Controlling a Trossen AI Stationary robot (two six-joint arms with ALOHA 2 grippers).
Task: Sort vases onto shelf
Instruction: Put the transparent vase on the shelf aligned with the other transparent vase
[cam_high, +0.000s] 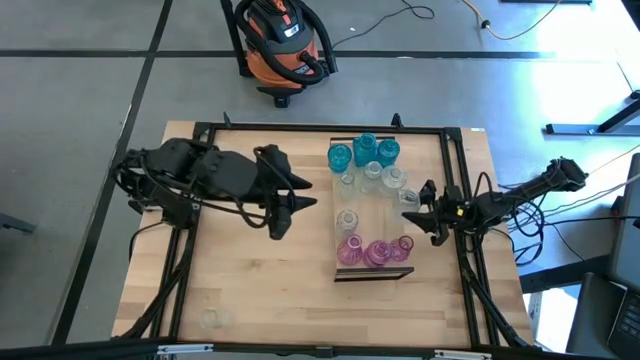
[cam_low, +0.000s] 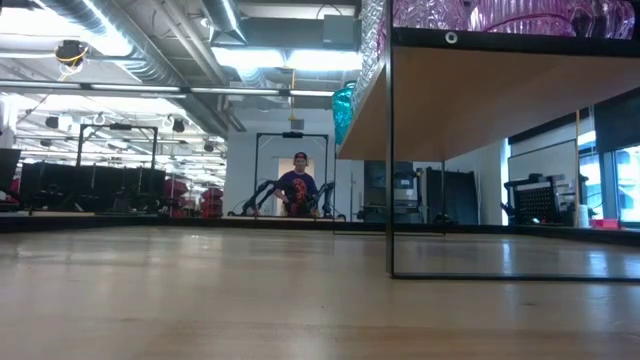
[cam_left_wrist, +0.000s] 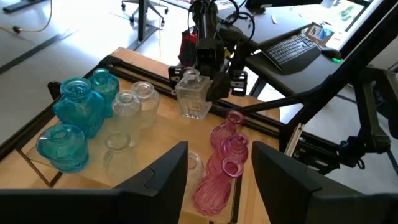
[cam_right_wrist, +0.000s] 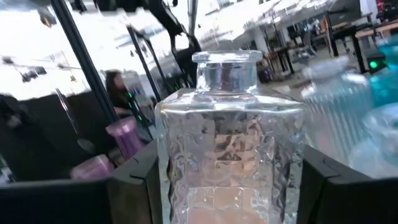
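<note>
Fingers (cam_right_wrist: 134, 180) of your right gripper (cam_high: 412, 205) clamp a clear square vase (cam_right_wrist: 230, 146) at the three o'clock edge of the shelf (cam_high: 355, 272). Your left gripper (cam_high: 290, 212) hovers at the shelf's nine o'clock side, its fingers (cam_left_wrist: 158, 180) parted around nothing. On the board, teal vases (cam_high: 362, 150) cluster at twelve o'clock, clear vases (cam_high: 372, 178) mid-board, pink vases (cam_high: 375, 251) at six o'clock.

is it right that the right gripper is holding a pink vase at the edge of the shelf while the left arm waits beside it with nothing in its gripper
Not quite: the vase in the right gripper is clear, not pink, as the right wrist view shows. The pink vases stand on the shelf at its dark-edged end. The rest holds: the left gripper waits beside the shelf, open and empty.
</note>
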